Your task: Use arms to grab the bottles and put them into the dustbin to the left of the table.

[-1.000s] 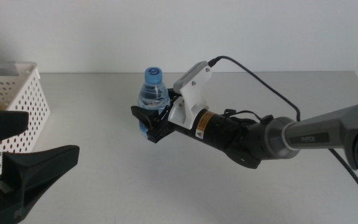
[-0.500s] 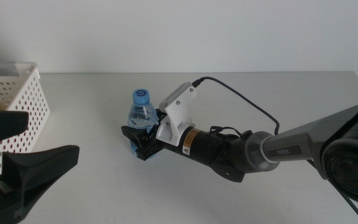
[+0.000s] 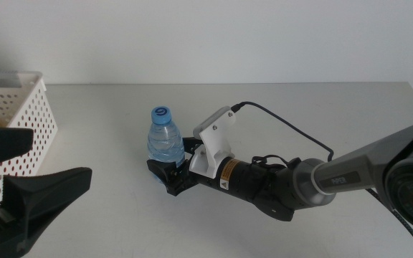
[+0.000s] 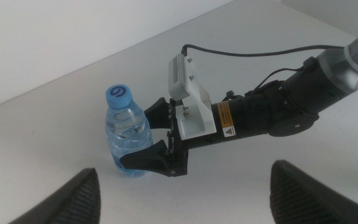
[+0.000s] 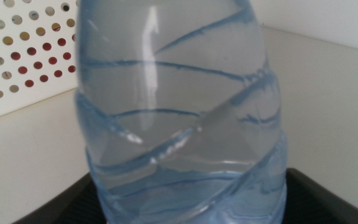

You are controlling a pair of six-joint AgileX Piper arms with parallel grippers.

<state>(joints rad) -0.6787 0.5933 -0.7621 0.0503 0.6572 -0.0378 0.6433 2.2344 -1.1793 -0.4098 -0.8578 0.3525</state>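
Centrally, clear blue-capped water bottle [image 3: 164, 137] upright on light-grey table [image 3: 106, 115], just left of middle of frame. Right gripper [image 3: 169, 174] low at bottle's base, reaching in from right edge; dark jaws clamped on either side of lower body, seen pressed to it in left wrist view. Left gripper [image 3: 20, 190] at lower left corner, jaws spread wide, holding nothing. White perforated dustbin [image 3: 21, 118] at left edge, well apart from bottle.
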